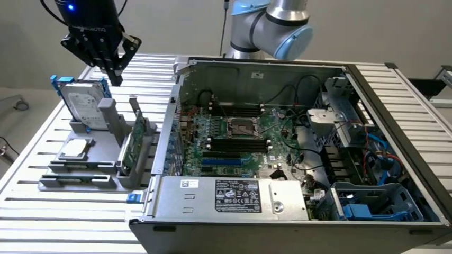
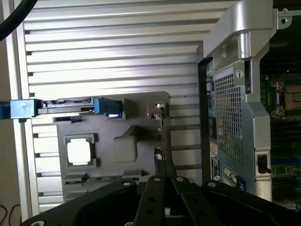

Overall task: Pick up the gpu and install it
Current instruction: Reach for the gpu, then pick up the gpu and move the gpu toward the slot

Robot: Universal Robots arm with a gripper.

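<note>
The gpu stands on edge in a slot of the grey holder, at the exterior view's left beside the open computer case. Its green board and metal end show. My gripper hangs high above the holder's far end, shut, with nothing between the fingers. In the wrist view the gpu appears edge-on as a thin strip with its metal bracket at the far end. The two black fingers of the gripper meet just over its near end, well above it.
In the same holder, a silver hard drive in a blue frame stands upright and a square silver processor chip lies flat. The motherboard lies open inside the case, with cables and a drive cage at the exterior view's right. The table is ribbed aluminium.
</note>
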